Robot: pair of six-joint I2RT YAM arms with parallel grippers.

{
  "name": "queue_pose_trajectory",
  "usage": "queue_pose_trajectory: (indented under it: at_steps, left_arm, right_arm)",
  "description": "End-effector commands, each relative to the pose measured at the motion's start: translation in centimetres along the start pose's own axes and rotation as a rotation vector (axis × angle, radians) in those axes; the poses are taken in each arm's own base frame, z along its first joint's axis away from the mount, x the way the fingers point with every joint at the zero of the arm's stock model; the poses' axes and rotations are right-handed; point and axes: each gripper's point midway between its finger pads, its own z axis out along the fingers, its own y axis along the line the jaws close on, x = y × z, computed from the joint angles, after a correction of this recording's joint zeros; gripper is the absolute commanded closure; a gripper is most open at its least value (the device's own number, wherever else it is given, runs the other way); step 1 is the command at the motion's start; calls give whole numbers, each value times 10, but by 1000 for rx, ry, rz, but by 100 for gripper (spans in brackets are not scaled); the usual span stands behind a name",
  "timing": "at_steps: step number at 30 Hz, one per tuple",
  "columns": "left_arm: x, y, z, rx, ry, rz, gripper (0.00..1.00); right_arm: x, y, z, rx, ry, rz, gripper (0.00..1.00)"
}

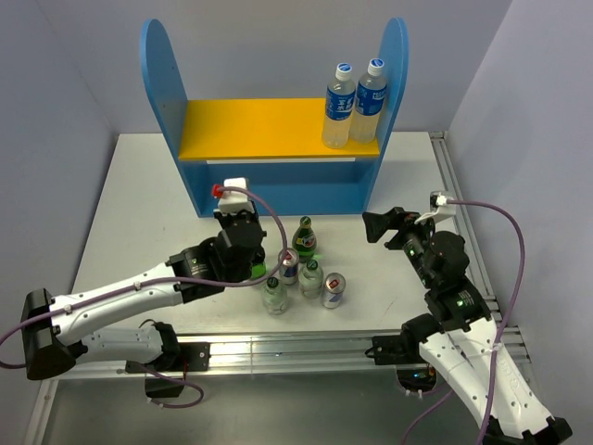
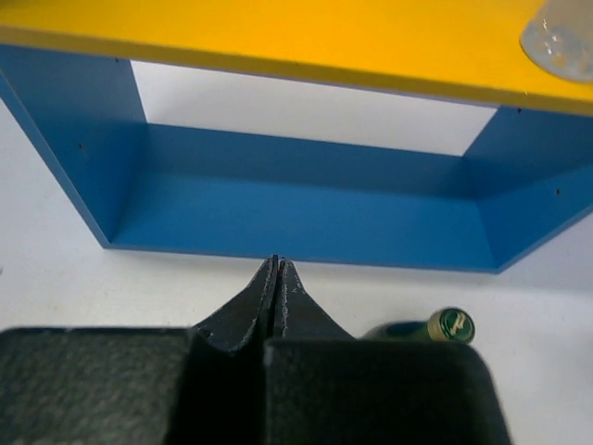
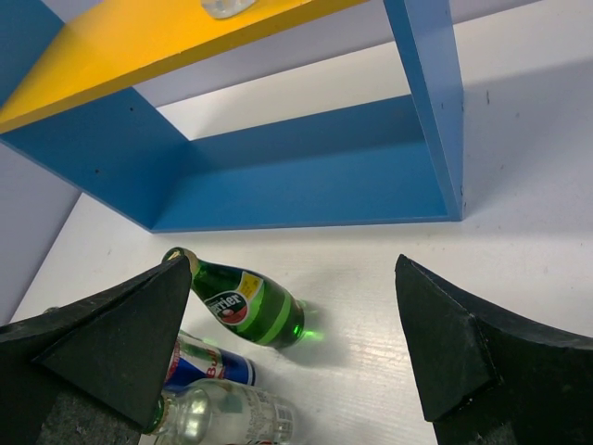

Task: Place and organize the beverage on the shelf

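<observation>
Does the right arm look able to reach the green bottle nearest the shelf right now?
Probably yes. The right tool is open and faces the green bottle, with only bare table between them.

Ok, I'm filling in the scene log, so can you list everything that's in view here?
shelf: one, blue with a yellow upper board, far side of the table; lower level empty
tall clear bottles: two, blue caps, right end of the yellow board
green glass bottle: one, dark green, upright in front of the shelf; a green glint by the left arm may be a second, cannot tell
cans: two, silver-blue-red, in the cluster near the table's front
short clear bottles: two, green caps, same cluster
table: one, white
left gripper: shut, empty, facing the shelf's lower level
right gripper: open, empty, right of the cluster
</observation>
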Motion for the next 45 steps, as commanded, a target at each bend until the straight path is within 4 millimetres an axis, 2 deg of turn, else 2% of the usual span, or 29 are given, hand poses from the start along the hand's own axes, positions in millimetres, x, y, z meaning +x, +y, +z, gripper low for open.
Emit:
queue_pose_trajectory:
  at_steps: [1,3,4,7,9,10,11,12,13,14,18,24,27,35,38,39,41,43,44,45]
  left_arm:
    - [-21,0,1,4,-17,-3,97]
    - [-20,3,0,-9,-6,-24,84]
    - [-14,8,-3,-14,20,1,56]
    - [-1,18,-10,3,58,-10,18]
    - [16,24,-12,15,87,-5,7]
    - [18,28,-15,22,91,-20,4]
    - [31,31,-17,27,115,-5,4]
    - [36,33,-18,27,122,-23,4]
    - [38,34,-21,36,123,-38,4]
    - [50,37,-22,40,139,-35,4]
    - [72,34,-22,66,148,-49,9]
    - [97,26,-19,50,155,-37,12]
    - [104,23,-14,27,147,-16,14]
    - [108,28,-4,-74,110,37,25]
    - [112,32,-3,-95,106,46,42]
    - [113,32,-3,-99,103,43,57]
    - [114,33,-3,-101,102,31,70]
    - [114,34,-3,-107,98,25,92]
    - [114,36,-3,-115,96,28,99]
    - [114,37,-3,-119,96,32,100]
  right_arm:
    - [-7,3,-1,-9,-38,2,3]
    - [-7,3,-1,-10,-38,3,3]
    - [-7,3,-1,-10,-36,6,3]
    - [-5,3,-1,-12,-30,5,2]
    - [-3,2,0,-10,-26,5,3]
    - [-3,1,0,-9,-26,5,3]
    - [-3,1,0,-8,-28,7,3]
    - [-2,2,0,-12,-26,6,3]
    - [-1,1,0,-9,-24,6,3]
    - [-1,1,0,-11,-25,6,3]
    - [0,1,0,-9,-23,8,3]
    - [0,-1,-1,-3,-22,9,3]
    - [2,-3,-1,4,-19,8,3]
    - [2,-4,-3,10,-24,10,3]
    - [5,-6,-1,13,-19,11,3]
    - [6,-6,-1,13,-15,9,3]
    - [6,-6,-1,13,-14,9,3]
    - [6,-6,0,15,-17,9,3]
    - [6,-6,0,15,-18,8,3]
    - [6,-6,0,15,-17,9,3]
